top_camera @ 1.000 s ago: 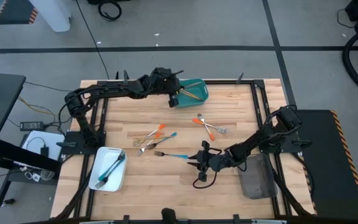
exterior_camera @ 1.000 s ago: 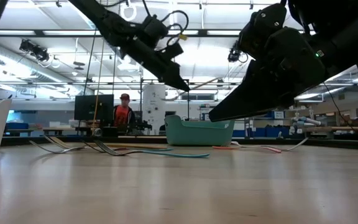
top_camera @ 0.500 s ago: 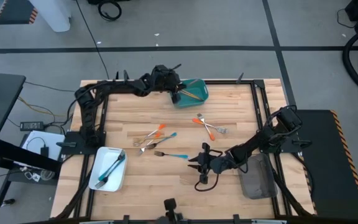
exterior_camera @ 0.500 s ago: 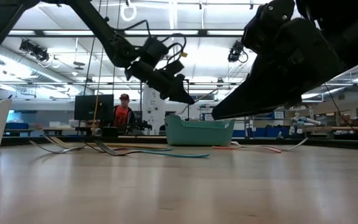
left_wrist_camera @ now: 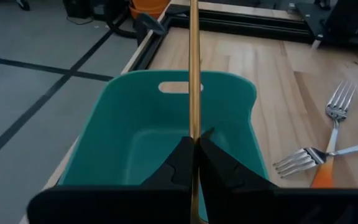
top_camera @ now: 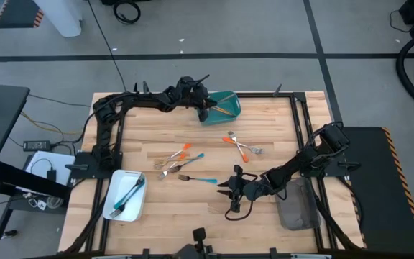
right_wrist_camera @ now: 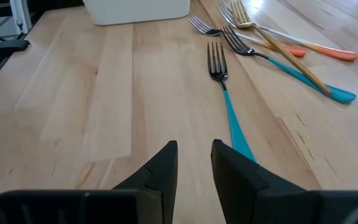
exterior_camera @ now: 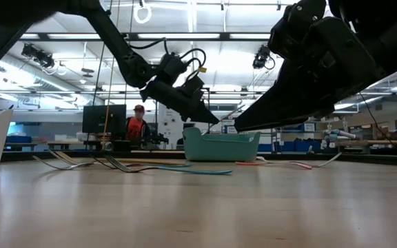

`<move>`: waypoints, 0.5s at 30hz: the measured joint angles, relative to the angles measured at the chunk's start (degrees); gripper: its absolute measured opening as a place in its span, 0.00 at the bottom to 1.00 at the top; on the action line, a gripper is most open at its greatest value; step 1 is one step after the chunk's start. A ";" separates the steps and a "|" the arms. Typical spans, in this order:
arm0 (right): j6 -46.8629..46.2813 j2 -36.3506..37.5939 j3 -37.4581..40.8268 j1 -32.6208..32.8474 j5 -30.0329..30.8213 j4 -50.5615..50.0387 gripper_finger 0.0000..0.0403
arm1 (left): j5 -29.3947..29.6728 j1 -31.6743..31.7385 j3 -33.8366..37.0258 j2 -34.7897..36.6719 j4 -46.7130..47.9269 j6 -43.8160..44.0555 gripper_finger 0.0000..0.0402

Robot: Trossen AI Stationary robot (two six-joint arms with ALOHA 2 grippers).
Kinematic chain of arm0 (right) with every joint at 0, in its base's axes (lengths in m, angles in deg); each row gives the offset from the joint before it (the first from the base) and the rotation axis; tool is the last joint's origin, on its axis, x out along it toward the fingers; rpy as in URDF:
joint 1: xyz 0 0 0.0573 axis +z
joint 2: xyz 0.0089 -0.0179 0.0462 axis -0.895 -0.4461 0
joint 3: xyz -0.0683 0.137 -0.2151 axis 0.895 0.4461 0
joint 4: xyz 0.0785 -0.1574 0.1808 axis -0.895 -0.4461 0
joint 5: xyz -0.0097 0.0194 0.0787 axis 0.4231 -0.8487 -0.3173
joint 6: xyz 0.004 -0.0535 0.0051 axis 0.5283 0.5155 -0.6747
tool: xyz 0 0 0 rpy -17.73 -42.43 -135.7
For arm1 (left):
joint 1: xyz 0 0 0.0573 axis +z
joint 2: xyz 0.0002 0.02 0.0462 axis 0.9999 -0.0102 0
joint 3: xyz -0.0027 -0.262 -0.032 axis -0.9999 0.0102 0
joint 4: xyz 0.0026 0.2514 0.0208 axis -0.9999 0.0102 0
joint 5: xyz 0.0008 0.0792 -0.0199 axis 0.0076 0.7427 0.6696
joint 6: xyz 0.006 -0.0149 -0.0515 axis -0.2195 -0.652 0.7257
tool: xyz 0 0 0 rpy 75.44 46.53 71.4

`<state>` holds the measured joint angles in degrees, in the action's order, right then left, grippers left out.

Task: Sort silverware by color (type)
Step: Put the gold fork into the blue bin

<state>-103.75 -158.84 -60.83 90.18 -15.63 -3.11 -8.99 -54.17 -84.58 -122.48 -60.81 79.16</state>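
My left gripper (top_camera: 205, 106) is over the teal tray (top_camera: 230, 101) at the table's far edge, shut on a slim gold piece (left_wrist_camera: 194, 62). The tray (left_wrist_camera: 135, 143) shows the tip of another piece inside in the left wrist view. My right gripper (top_camera: 230, 188) hovers low over the table's middle near part, open, just right of a teal-handled fork (top_camera: 201, 179) that lies flat on the wood. In the right wrist view its fingers (right_wrist_camera: 194, 155) point along that fork (right_wrist_camera: 227, 102). More forks lie in a loose pile (top_camera: 177, 160). My left gripper pinches the gold piece's shaft (left_wrist_camera: 194, 134) between its two fingers (left_wrist_camera: 219, 168), with the fingers lying along it. The piece sticks straight out ahead of the fingertips, lifted clear above the teal tray's floor. In the low view it slants out over the tray (exterior_camera: 229, 110).
Two orange-handled forks (top_camera: 240, 144) lie crossed right of centre. A white tray (top_camera: 113, 206) at the near left corner holds teal-handled pieces (top_camera: 129, 193). A grey tray (top_camera: 297, 208) sits at the near right. Bare wood lies along the near edge (top_camera: 185, 212).
My left gripper has carried the gold piece toward the table's right and down, closer over the teal tray, still shut on it. My right gripper has stayed nearly still beside the teal-handled fork.
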 joint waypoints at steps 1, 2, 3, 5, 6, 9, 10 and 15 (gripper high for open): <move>0.01 0.00 0.00 0.00 0.00 0.00 0.26 | 0.00 0.00 0.00 0.00 0.09 0.30 0.05; 0.00 0.00 0.00 0.00 0.00 0.00 0.26 | 0.00 0.00 0.00 0.00 0.32 0.91 0.05; 0.00 0.00 0.00 0.00 0.00 0.00 0.26 | 0.00 0.01 0.00 0.00 0.36 1.41 0.05; 0.00 0.00 0.00 0.00 0.00 0.00 0.26 | 0.25 0.00 0.00 0.00 0.56 1.87 0.06; 0.00 0.00 0.00 0.00 0.00 0.00 0.26 | 0.57 -0.01 0.00 0.00 0.91 2.31 0.06; 0.00 0.00 0.00 0.00 0.00 0.01 0.26 | 0.89 0.00 -0.02 -0.72 1.11 3.62 0.06; 0.00 0.00 0.00 0.00 0.00 0.07 0.26 | 0.94 0.00 -0.02 -0.99 1.27 4.39 0.06; 0.00 0.00 0.00 0.13 -0.05 0.46 0.26 | 1.70 -0.09 -0.01 -2.73 1.29 5.99 0.06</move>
<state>-103.75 -158.84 -60.83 90.31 -15.68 -2.66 -7.29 -54.26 -84.59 -125.21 -59.52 85.15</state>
